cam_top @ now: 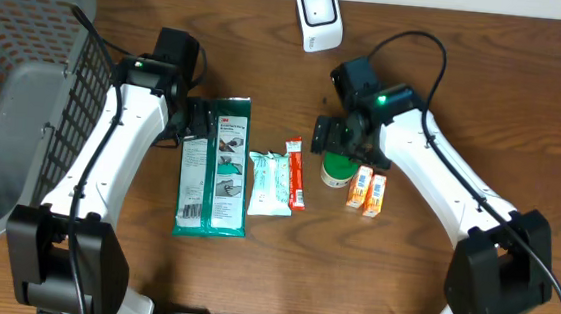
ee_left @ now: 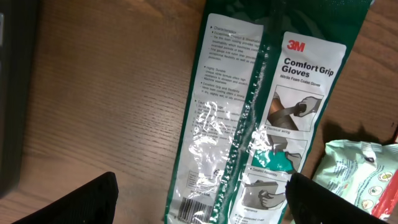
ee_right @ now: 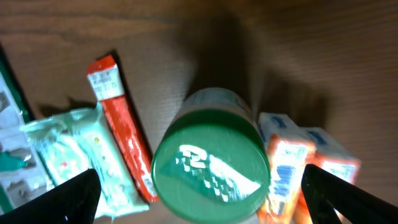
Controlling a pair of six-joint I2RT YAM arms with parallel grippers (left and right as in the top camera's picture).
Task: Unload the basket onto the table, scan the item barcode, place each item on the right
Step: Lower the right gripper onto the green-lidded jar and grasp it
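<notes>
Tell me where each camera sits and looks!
Overhead: above the brown wooden table, facing straight down; white left arm and right arm show.
Left wrist: faces down at the green plastic glove packet; dark end effector fingertips show.
Right wrist: faces down at the green-lidded round bottle; dark fingertips show.
Shared: overhead and left wrist see the packet.

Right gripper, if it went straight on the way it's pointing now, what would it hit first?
Most likely the green jar lid: in the wrist view it sits centred between the fingers of the open right gripper. The gap above it is unclear.
</notes>
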